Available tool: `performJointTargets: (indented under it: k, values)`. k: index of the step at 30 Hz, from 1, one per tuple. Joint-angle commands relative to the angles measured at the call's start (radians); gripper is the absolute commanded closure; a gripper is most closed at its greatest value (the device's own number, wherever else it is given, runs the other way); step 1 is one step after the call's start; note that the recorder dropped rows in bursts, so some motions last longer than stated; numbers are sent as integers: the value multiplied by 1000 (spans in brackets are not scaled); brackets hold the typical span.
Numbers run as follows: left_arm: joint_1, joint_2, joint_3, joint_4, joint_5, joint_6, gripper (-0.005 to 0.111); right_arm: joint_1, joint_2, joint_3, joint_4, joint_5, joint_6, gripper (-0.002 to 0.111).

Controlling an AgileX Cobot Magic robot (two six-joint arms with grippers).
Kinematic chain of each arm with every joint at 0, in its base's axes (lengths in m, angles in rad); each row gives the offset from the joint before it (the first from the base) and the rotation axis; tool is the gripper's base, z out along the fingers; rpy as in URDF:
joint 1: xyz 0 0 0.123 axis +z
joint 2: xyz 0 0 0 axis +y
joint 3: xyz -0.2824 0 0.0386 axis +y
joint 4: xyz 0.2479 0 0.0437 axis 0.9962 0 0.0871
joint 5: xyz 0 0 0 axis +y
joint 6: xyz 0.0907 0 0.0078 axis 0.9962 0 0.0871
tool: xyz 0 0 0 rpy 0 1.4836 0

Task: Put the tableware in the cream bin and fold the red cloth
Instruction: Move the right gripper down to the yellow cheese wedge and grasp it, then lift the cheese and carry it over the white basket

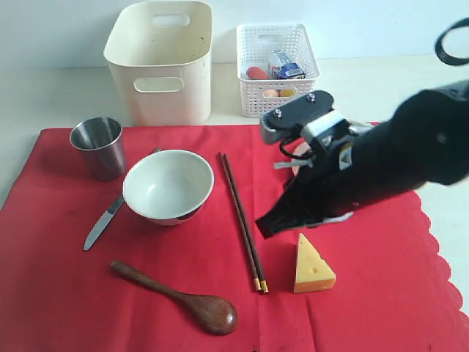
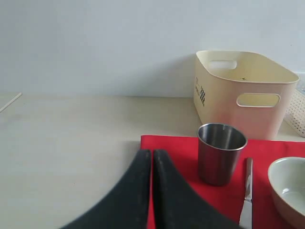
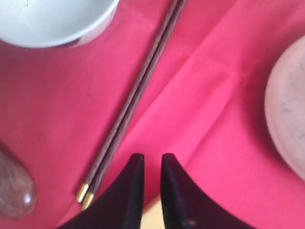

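On the red cloth (image 1: 366,293) lie a steel cup (image 1: 95,147), a white bowl (image 1: 167,185), a silver knife (image 1: 102,224), dark gold-tipped chopsticks (image 1: 242,220) and a wooden spoon (image 1: 179,299). The cream bin (image 1: 160,62) stands behind the cloth. My right gripper (image 1: 267,224) hovers low between the chopsticks and a cheese wedge (image 1: 313,265). In its wrist view the right gripper (image 3: 148,160) stands slightly open with nothing between its fingers, beside the chopsticks (image 3: 138,90). The round plate (image 3: 288,119) is mostly hidden under the arm. My left gripper (image 2: 152,155) is shut and empty away from the cup (image 2: 220,152).
A white lattice basket (image 1: 277,66) with food items stands right of the cream bin. The cloth's scalloped edge (image 1: 440,242) runs along the right. Bare table lies left of the cloth's corner (image 2: 147,140).
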State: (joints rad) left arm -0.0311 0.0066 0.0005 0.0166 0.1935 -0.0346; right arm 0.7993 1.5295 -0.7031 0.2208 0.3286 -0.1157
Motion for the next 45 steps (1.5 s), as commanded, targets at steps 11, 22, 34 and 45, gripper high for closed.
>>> performJointTargets:
  k: [11, 22, 34, 45]
  values:
    - [3, -7, -1, -6, 0, -1, 103, 9, -110, 201, 13, -154, 34, 39]
    - [3, -7, -1, -6, 0, -1, 103, 15, 18, 201, 14, -164, 31, 35]
    - [3, -7, -1, -6, 0, -1, 103, 15, 122, 201, 14, -218, 31, 39]
    - [3, -7, -1, -6, 0, -1, 103, 15, 122, 198, 14, -229, 33, 65]
